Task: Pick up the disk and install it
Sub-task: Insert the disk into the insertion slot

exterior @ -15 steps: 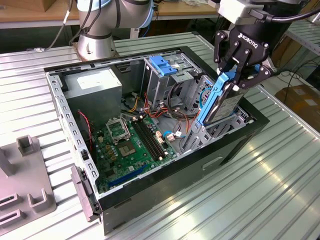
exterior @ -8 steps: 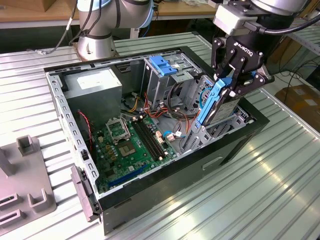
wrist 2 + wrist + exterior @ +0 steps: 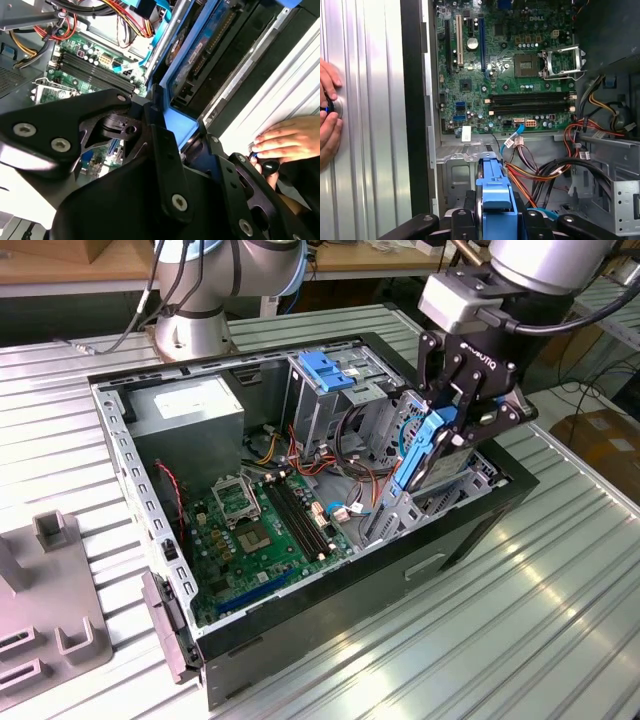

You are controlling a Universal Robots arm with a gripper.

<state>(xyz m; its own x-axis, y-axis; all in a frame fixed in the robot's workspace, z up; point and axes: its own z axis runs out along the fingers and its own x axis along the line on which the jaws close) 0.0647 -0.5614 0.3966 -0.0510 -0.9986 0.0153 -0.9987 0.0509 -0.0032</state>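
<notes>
The disk (image 3: 428,452), grey metal with blue carrier rails, stands on edge and tilted over the near right corner of the open computer case (image 3: 300,592). My gripper (image 3: 452,428) is opening on its upper part, coming down from above. The disk's lower end reaches into the case beside the cables. In the first wrist view the blue rail (image 3: 493,189) runs between my two black fingers (image 3: 465,220), with the gripper (image 3: 495,219) opening around it. The second wrist view shows the disk (image 3: 199,55) from the side, above the case's dark wall.
Inside the case lie the green motherboard (image 3: 262,525), a grey power-supply box (image 3: 190,408) and a drive cage with a blue handle (image 3: 326,370). A grey fixture (image 3: 50,635) stands at the exterior view's left. A person's hands (image 3: 327,117) rest on the ribbed table beside the case.
</notes>
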